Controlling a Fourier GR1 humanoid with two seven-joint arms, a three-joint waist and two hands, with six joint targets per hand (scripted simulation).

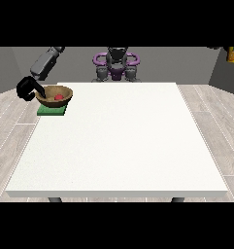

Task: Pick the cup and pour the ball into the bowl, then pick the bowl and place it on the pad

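Your robot's hand at the view's left [27, 89] was out past the table's left edge, right at the bowl [54, 95]. One dark finger [40, 91] lay against the bowl's rim on the side facing the hand, and the rest of the hand looked curled behind it. So far as the front view showed, the fingers were closed on that rim; how the thumb lay you could not tell.

The bowl, brown and wooden-looking, sat just beyond those fingertips, toward the table's middle. It rested on or just over the green pad [52, 111], which lay directly below the fingers at the table's far left corner. Whether the bowl's base actually touched the pad could not be told from this angle.

The red ball [58, 97] lay inside the bowl, a little farther from the fingers than the rim they held.

The white table [118, 146] stretched away from the hand toward the camera. The other hand showed in part at the view's top right edge, and you could see part of the cup there.
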